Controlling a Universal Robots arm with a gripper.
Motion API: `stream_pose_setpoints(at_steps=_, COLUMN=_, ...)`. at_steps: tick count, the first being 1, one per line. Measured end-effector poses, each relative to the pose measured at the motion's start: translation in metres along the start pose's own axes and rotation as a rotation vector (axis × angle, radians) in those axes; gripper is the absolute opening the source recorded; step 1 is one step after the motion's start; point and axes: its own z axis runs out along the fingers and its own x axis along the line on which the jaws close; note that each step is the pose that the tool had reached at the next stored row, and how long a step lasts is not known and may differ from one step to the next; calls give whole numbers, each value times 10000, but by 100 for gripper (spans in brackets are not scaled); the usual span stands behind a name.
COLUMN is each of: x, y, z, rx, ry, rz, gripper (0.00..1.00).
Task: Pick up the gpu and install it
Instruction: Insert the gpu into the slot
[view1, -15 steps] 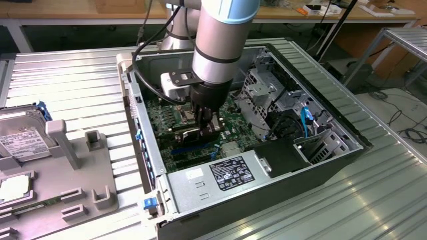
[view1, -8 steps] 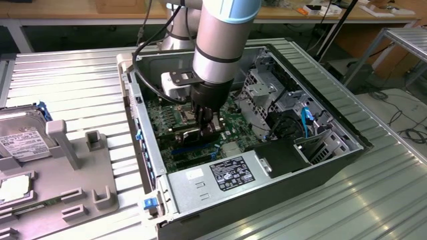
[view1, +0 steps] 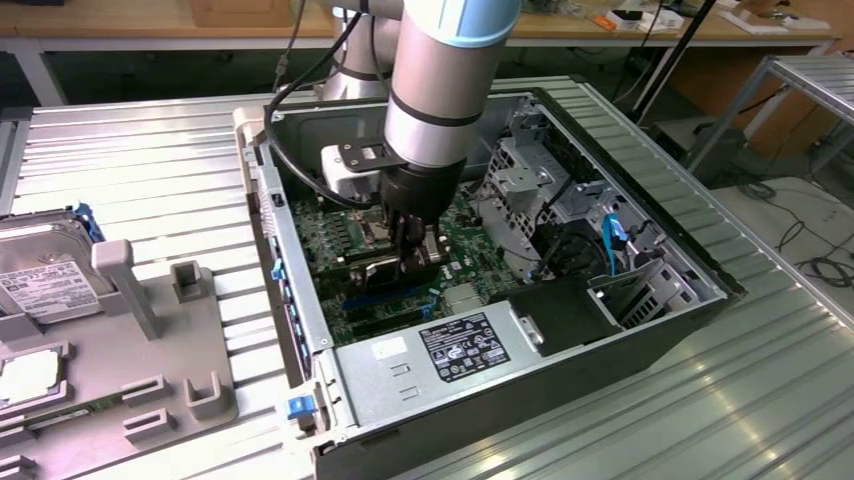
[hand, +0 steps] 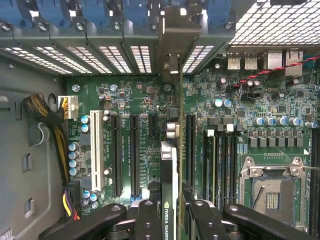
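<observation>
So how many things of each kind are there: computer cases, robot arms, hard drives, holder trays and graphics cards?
Open black computer case: 1
Silver-grey robot arm: 1
Silver hard drive box with a white label: 1
Grey plastic holder tray: 1
Graphics card, gripped edge-on by the black gripper: 1
Total: 5
</observation>
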Motion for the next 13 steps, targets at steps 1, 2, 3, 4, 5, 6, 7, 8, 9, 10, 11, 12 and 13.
stream_pose_setpoints(at_steps=1, x=0, y=0, z=0, rx=0, ry=0, rz=0, gripper=27)
stream_pose_setpoints(at_steps=2, x=0, y=0, z=0, rx=0, ry=0, rz=0, gripper=27)
stream_pose_setpoints(at_steps=3, x=0, y=0, z=0, rx=0, ry=0, rz=0, gripper=27)
stream_pose_setpoints(at_steps=4, x=0, y=1, z=2, rx=0, ry=0, rz=0, gripper=27)
stream_pose_setpoints(at_steps=5, x=0, y=4, z=7, rx=1, ry=1, rz=0, gripper=27)
stream_pose_setpoints(at_steps=6, x=0, y=8, z=10, rx=0, ry=3, rz=-1, gripper=27)
stream_pose_setpoints(at_steps=7, x=0, y=25, z=26, rx=-1, ry=3, rz=0, gripper=27)
stream_pose_setpoints(at_steps=8, x=-1, y=25, z=28, rx=1, ry=0, rz=-1, gripper=27)
stream_pose_setpoints(at_steps=9, x=-1, y=25, z=28, rx=0, ry=1, rz=-19, gripper=27)
stream_pose_setpoints(at_steps=10, x=-3, y=20, z=37, rx=8, ry=-17, rz=-84, gripper=27)
stream_pose_setpoints(at_steps=11, x=-2, y=20, z=36, rx=8, ry=-14, rz=-90, gripper=27)
stream_pose_setpoints(at_steps=12, x=-2, y=20, z=31, rx=3, ry=-5, rz=-92, gripper=27)
stream_pose_setpoints(at_steps=13, x=-1, y=20, z=28, rx=0, ry=1, rz=-94, gripper=27)
